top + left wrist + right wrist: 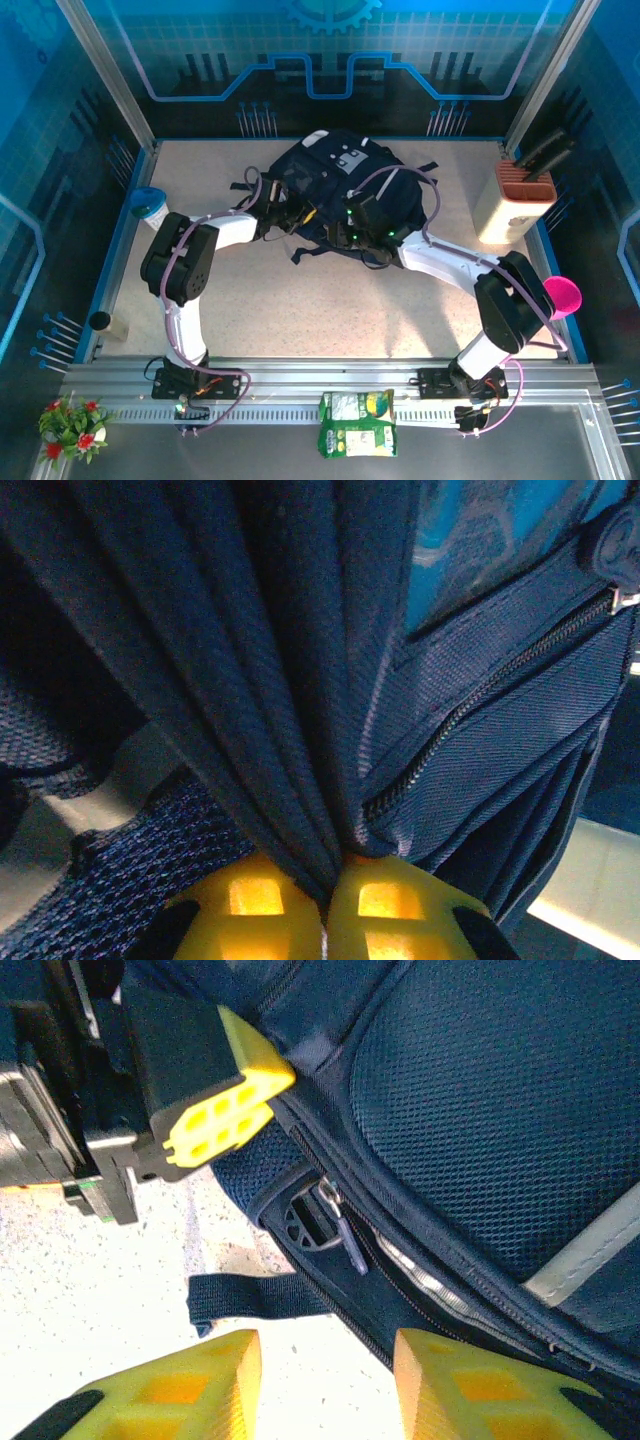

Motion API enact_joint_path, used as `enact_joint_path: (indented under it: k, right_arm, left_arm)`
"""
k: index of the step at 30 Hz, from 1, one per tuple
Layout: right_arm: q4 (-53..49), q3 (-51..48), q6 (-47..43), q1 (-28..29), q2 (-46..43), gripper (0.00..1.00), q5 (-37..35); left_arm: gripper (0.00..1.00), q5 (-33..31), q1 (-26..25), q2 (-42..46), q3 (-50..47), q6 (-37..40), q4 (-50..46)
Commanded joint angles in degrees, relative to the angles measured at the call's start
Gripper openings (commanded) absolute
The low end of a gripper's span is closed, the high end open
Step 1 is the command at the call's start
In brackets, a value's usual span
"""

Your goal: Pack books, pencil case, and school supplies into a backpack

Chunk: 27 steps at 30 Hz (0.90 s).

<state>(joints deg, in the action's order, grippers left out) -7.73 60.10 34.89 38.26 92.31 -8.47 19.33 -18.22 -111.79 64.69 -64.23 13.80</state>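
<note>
Left wrist: left claw (322, 905) pinches backpack (300, 680) fabric.

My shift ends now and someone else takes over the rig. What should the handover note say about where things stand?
Left gripper: shut, pinching a fold of the backpack's navy fabric.
Right gripper: open, holding nothing, poised just below the zipper pull.
Backpack: lying at the middle back of the table, both arms reaching onto it. The zipper running from the pull looks open.
Done: the fabric is gripped, probably to steady the bag.
Left: probably take the pull and close the zipper. What is inside cannot be told.
</note>
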Motion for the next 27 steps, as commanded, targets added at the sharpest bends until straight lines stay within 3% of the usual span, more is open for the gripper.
enact_joint_path:
  k: [1,12,20,27]
  right_arm:
    - [-2.0,1.9,-0.7,1.2,2.4,0.41,0.5]
    - [-2.6,5.7,-0.5,1.9,6.5,0.41,-0.6]
    - [-4.7,9.3,0.5,1.9,9.0,0.42,-7.8]
    - [-4.1,12.5,-0.4,2.1,12.6,0.34,-7.9]
  left_arm:
    - [0.00,1.5,-0.6,4.5,0.1,0.1,3.3]
    - [0.00,1.3,-2.8,11.1,-1.4,1.2,-1.8]
    - [0.00,1.8,-3.3,11.1,-1.4,0.9,-1.8]
    - [0.00,2.0,-3.6,11.3,-1.3,0.7,-1.8]
